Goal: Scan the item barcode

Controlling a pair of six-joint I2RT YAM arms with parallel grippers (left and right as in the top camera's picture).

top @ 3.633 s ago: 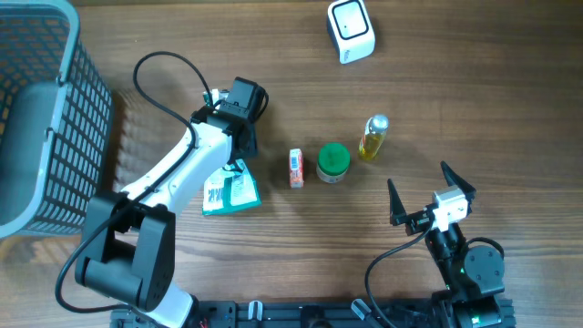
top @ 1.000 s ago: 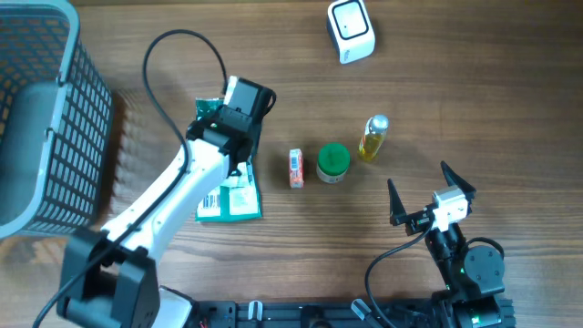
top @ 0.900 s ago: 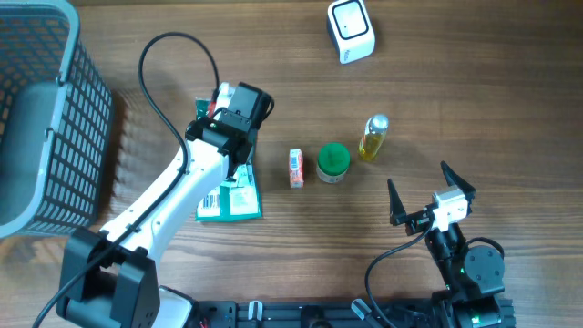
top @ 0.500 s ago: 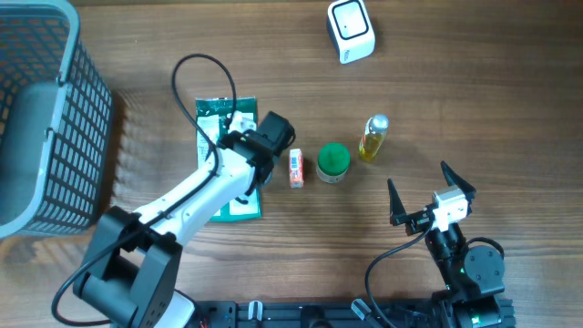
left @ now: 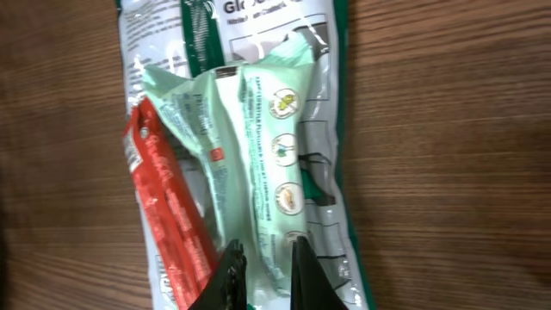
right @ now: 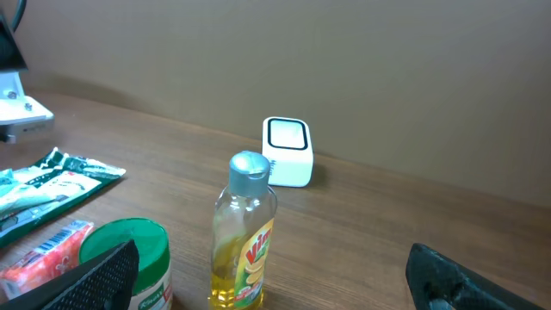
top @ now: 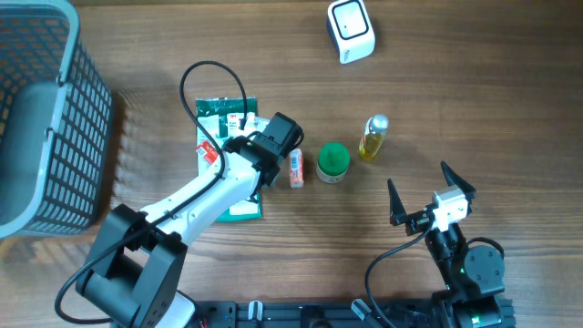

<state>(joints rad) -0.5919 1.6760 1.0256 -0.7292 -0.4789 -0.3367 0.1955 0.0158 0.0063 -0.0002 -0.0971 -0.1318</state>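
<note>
Locate the green packet (top: pixel 223 118) flat on the table (top: pixel 474 82), left of centre, with the long axis running toward and away from the robot's base. Confirm the left gripper (left: pixel 264 251) shut and empty above a raised pale-green fold of the packet, with a red strip (left: pixel 168 215) just beside the fold. Find the white barcode scanner (top: pixel 351 30) at the far side, ahead and to the right of the packet, well apart from it. Judge the left arm the nearer one and the one above the item; note the right gripper (top: pixel 417 178) spread wide, raised at the near edge. Plan a lift, then a diagonal carry toward the far right. Pass above or behind the orange box (top: pixel 295 169), green-lidded jar (top: pixel 333 162) and oil bottle (top: pixel 373 137), in a row just right of the packet. Expect open table beyond that row. Keep away from the basket (top: pixel 46 118) at the left edge.
</note>
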